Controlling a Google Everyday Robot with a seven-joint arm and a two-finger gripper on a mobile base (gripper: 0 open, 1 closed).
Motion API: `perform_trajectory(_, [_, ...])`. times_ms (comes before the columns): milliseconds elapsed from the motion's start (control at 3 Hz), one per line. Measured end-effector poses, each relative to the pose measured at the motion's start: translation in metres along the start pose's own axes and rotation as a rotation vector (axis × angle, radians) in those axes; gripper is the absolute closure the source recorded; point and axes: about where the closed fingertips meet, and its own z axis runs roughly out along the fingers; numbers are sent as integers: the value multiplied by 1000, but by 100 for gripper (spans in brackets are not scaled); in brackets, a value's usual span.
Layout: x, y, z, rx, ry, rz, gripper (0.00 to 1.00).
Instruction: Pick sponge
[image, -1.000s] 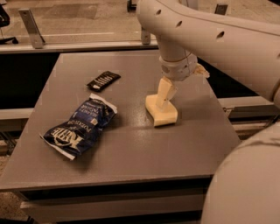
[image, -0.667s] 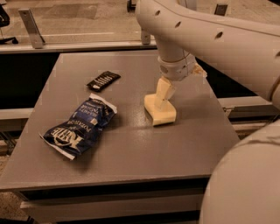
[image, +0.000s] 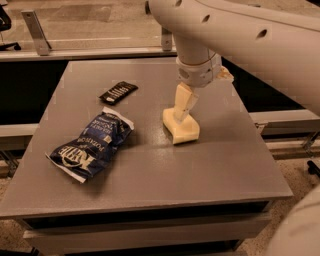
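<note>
The pale yellow sponge (image: 183, 131) lies on the grey table (image: 165, 175), right of its middle. My gripper (image: 181, 115) hangs from the white arm (image: 200, 65) and reaches down at a slant onto the sponge's top, touching it. The sponge rests on the table surface. Its far part is hidden behind the gripper.
A blue crinkled snack bag (image: 94, 145) lies at the left front of the table. A small black packet (image: 118, 92) lies behind it. A rail with a metal bracket (image: 36, 31) runs behind the table. My white arm covers the upper right.
</note>
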Motion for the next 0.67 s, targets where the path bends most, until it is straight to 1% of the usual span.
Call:
perform_trajectory(333, [2,5,-13,-2,-24,-10,0])
perform_trajectory(667, [0,13,-20,-16,-33,-20,0])
